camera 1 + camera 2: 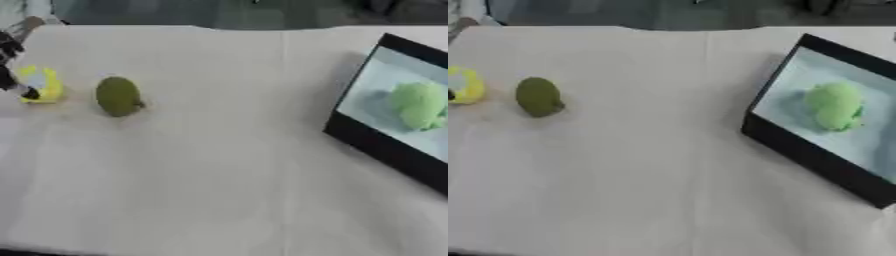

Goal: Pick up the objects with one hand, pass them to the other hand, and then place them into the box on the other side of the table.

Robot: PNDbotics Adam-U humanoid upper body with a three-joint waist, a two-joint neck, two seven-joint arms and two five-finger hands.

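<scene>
Where the table point(219, 200) lay nearest the camera, its pale cloth-covered surface was bare, crossed only by a faint seam running away from the viewer. Farther in, on the right side, the box point(798, 150) sat askew with its dark wall turned toward the near edge and its pale floor visible inside. A light green object point(833, 106) with a lumpy, rounded outline lay within the box on that pale floor, clear of the dark rim. At about the same depth on the left side, an olive-green object point(117, 96), egg-shaped and smooth-looking, rested on the cloth by itself. Just beside it, toward the left edge, lay a yellow object point(44, 86) with a pale patch on top; the two were close but apart. The left hand point(10, 65) came in at the left edge of the left eye view, mostly black, and its dark fingertips point(30, 92) touched or overlapped the yellow object's near left side. Whether those fingers were spread, pressed together or pinching the yellow object could not be told, since only a sliver of the hand showed and it was blurred. In the right eye view only a small dark tip appeared against the yellow object. Beyond the table's far edge the background was dark and indistinct. The right hand showed in neither view.
</scene>
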